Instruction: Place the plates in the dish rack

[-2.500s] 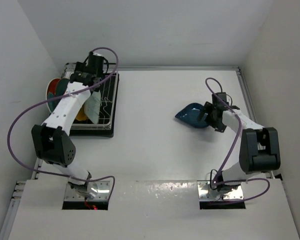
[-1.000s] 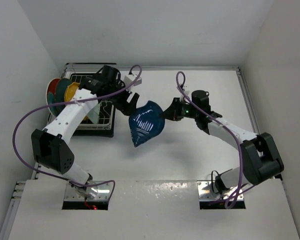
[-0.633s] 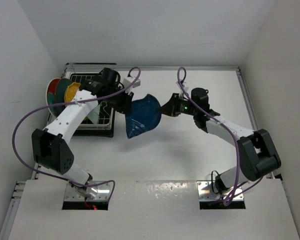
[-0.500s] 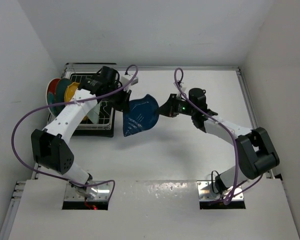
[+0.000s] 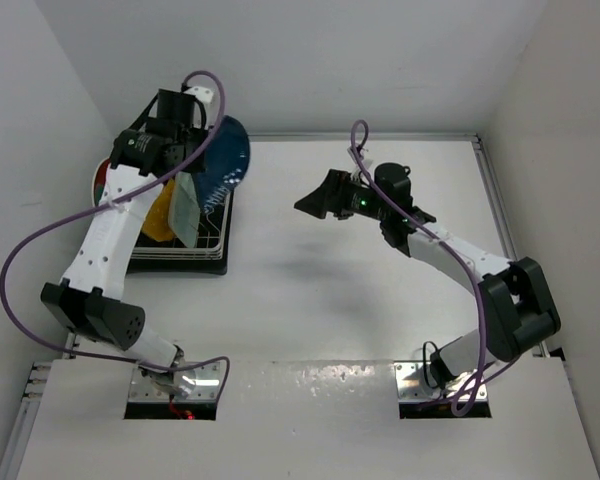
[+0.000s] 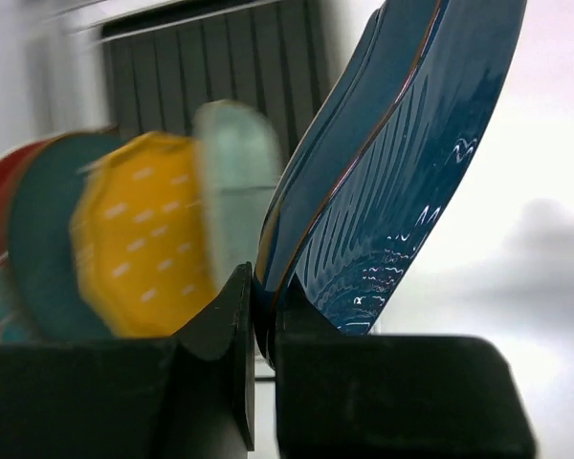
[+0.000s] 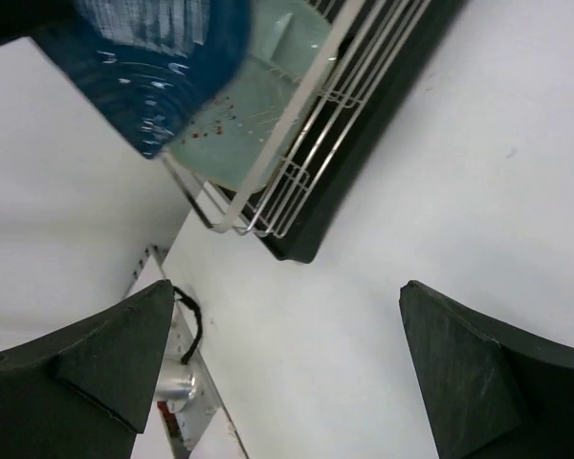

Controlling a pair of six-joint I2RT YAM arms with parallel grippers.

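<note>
Noted left hand lifted over far right part of dish rack, at left edge of worktop. Found it pinched tight on lower edge of dark blue leaf-shaped plate; in left wrist view, saw both fingers pressed against the rim with no gap. Recorded plate held in the air on edge, leaning right, glossy ribbed face toward the open worktop. Could not tell whether it touches the wires. Counted four plates standing on edge in the rack, left to right: red-and-teal plate, dark teal plate, yellow dotted plate, pale blue plate. All four blurred in left wrist view; pale blue one just beside the held plate. Found right hand over mid worktop, well apart from the rack, fingers spread wide with nothing between them. Confirmed in right wrist view: two dark fingers far apart, bare worktop between, rack and blue plate at top of view.
</note>
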